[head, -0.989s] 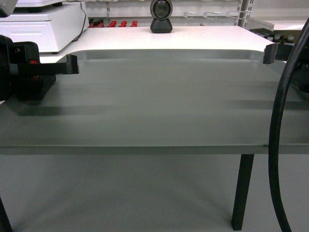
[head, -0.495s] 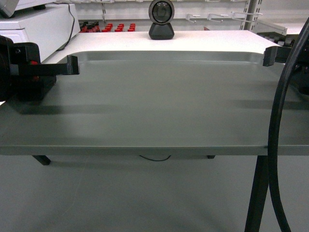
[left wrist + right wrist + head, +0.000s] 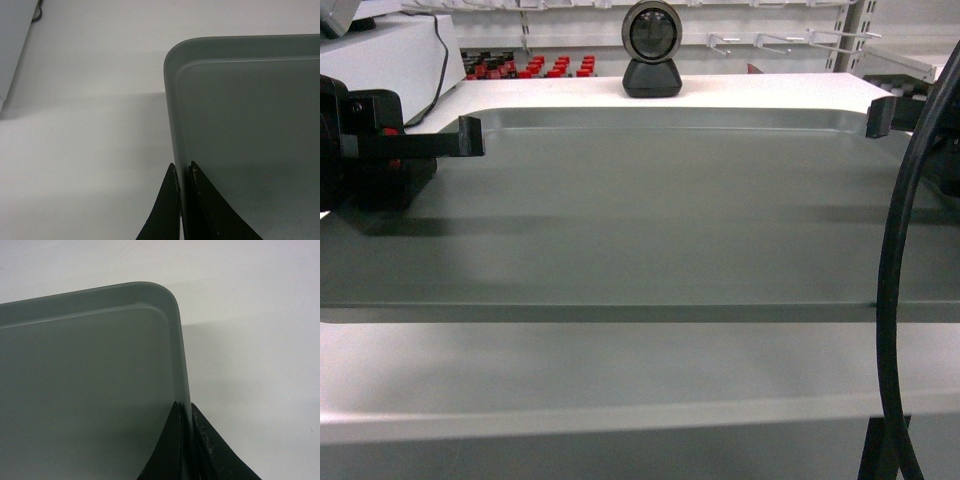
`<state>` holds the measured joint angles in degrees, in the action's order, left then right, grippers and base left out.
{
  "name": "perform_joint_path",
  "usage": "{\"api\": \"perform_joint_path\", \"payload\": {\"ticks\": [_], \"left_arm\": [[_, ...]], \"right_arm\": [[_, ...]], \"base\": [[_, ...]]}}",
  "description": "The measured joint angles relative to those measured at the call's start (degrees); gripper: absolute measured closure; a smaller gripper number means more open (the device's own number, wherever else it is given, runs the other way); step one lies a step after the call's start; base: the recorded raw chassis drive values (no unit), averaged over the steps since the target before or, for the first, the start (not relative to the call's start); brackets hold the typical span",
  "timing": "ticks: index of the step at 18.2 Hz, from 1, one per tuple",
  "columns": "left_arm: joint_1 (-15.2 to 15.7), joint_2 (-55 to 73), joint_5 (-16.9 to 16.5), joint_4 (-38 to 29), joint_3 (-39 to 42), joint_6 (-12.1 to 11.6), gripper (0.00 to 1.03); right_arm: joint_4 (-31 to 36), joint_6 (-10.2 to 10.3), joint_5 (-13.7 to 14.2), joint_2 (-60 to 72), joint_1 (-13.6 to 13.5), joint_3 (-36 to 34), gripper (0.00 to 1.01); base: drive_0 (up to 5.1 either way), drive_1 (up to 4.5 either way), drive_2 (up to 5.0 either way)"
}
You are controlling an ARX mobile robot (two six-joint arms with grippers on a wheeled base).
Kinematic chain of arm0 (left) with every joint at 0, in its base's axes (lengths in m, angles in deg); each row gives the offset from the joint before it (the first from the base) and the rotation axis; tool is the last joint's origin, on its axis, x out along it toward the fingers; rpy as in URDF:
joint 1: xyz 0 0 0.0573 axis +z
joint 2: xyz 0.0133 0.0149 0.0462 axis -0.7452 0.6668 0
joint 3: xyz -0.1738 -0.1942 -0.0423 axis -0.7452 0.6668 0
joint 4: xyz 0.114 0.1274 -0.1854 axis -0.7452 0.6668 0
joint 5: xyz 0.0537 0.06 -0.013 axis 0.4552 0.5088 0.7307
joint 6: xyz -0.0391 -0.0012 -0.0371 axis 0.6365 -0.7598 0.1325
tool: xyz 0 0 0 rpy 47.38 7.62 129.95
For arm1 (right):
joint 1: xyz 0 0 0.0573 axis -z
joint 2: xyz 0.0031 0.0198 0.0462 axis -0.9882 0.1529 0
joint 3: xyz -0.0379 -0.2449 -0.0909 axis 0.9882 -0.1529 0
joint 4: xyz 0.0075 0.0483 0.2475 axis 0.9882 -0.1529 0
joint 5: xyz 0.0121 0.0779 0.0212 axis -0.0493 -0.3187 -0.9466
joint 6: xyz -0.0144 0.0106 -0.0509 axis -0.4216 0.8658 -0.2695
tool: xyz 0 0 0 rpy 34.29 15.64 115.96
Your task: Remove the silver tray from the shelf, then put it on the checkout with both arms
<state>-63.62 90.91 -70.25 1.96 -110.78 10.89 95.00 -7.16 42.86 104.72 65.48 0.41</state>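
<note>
Across the middle of the head view, the silver tray [image 3: 650, 220] spans nearly the whole frame, a dull grey rectangle with rounded far corners and a shallow raised rim. It lies over the white checkout [image 3: 620, 370], whose top shows as a pale band along the lower part of the frame and again beyond the tray's far edge. At the top centre, the black barcode scanner [image 3: 652, 48] stands on that counter, just behind the tray's far rim.

At the left edge of the head view, the left gripper [image 3: 470, 136] reaches in along the tray's side; in the left wrist view its two fingers [image 3: 172, 210] are pressed together on the rim, one outside and one inside. At the upper right, the right gripper [image 3: 878, 118] meets the opposite rim, and the right wrist view shows its fingers [image 3: 172, 450] likewise pinching the tray's edge near a rounded corner. A thick black cable [image 3: 892, 300] hangs down the right side of the head view.
</note>
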Motion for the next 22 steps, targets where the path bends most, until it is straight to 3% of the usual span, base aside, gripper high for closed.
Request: {"api": "perform_joint_path", "payload": {"ticks": [3,20,21,22], "left_arm": [[0.0,0.0,0.0,0.07,0.0,-0.02,1.0],[0.02,0.33,-0.02,-0.02,0.0,0.0,1.0],[-0.39,0.52,2.16,-1.66,0.17,-0.02,1.0],[-2.36,1.66,9.9,-6.14,0.44,-0.33,1.0]], "right_arm": [[-0.04,0.0,-0.02,-0.04,-0.02,0.0,0.98],[0.0,0.0,-0.11,0.13,0.0,0.02,0.98],[1.9,-0.44,-0.77,0.22,0.04,-0.28,0.98],[13.31,-2.47,-3.76,1.33,0.83,-3.3,0.98]], "base": [[-0.1,4.1,-4.2],[0.0,0.0,0.0],[0.0,0.0,0.0],[0.0,0.0,0.0]]}}
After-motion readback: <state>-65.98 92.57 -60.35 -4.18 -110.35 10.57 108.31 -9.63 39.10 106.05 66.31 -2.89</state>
